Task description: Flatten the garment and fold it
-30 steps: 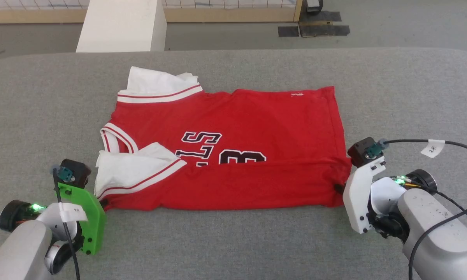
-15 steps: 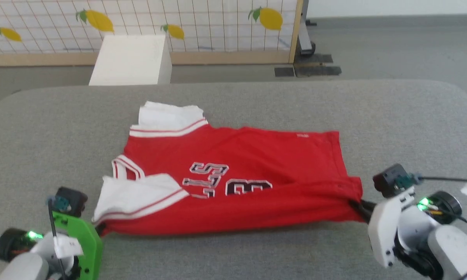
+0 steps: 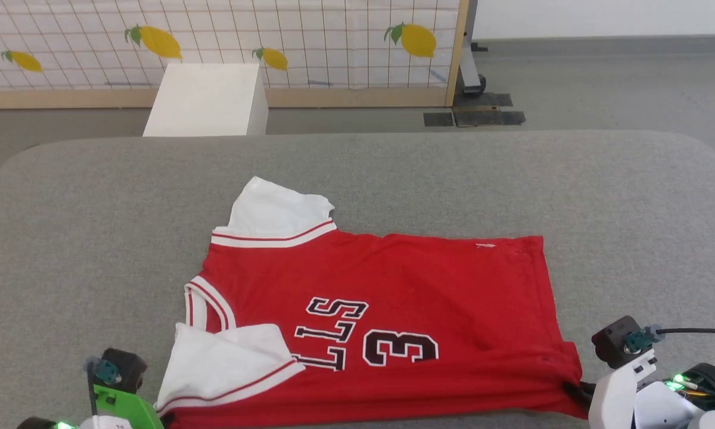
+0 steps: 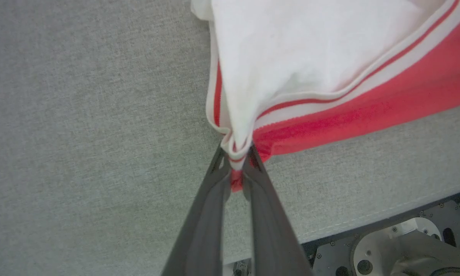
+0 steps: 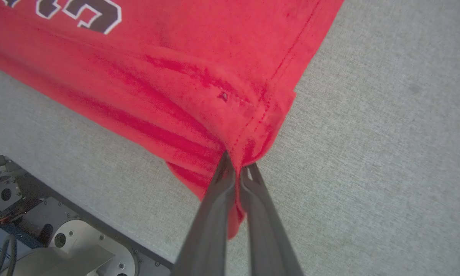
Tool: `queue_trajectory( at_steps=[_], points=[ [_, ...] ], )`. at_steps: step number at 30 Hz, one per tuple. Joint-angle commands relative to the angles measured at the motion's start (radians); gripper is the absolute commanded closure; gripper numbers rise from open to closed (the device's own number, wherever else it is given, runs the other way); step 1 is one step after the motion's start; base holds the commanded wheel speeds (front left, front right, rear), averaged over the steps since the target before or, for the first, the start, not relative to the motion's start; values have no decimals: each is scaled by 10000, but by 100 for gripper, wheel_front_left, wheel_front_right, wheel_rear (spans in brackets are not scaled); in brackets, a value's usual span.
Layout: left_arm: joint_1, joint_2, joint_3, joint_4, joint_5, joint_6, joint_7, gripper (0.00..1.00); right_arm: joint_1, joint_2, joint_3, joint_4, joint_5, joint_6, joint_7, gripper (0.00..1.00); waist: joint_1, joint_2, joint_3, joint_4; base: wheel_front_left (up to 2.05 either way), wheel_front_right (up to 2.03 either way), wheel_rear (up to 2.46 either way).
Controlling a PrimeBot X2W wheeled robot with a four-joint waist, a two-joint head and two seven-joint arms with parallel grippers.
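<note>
Flattening step on: garment [image 3: 393, 286] lies front-up mid-near on grey table [image 3: 65, 238], L gripper [image 4: 235, 163] clamped on near-left sleeve corner, R gripper [image 5: 237, 166] clamped on near-right hem corner; next, prob. pull it taut & spread that folded-in near sleeve.

The near fold of the red jersey-style shirt with white sleeves [image 3: 393, 280], stretched between the two pairs of jaws, has opened out (the head camera has tilted up too); the black number 3 [image 3: 400, 348] beyond them shows whole.
</note>
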Motion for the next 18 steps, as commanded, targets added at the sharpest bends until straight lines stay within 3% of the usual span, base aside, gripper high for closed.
queue_trajectory(
  at_steps=[1, 9, 10, 11, 12, 18],
  points=[
    [-74, -44, -40, 206, -68, -4, 39, 100, 51, -7, -50, 120, -30, -17, 84, 100, 0, 0, 196, -14, 0, 0, 0],
    [-808, -617, -260, 1642, -171, -322, -157, 100, -272, 335, 403, 1188, -246, -17, -13, 100, 0, 0, 550, 59, 0, 0, 0],
    [-861, -648, -274, 1790, -142, -337, -231, 100, -285, 402, 398, 1256, -242, -17, -99, 89, 0, 0, 532, 62, 0, 0, 0],
    [-907, -686, -279, 1936, -99, -342, -361, 47, -290, 447, 387, 1308, -284, -17, -244, 47, 0, 0, 482, 77, 0, 0, 0],
    [-925, -697, -286, 2017, -47, -342, -476, 0, -294, 457, 356, 1321, -366, -17, -397, 0, 0, 0, 420, 92, 0, 0, 0],
    [-714, -510, -78, 1466, 92, -219, -1222, 0, 127, 658, -389, 563, -921, -17, -1419, 0, 0, 0, -42, 227, 0, 0, 0]
  ],
)
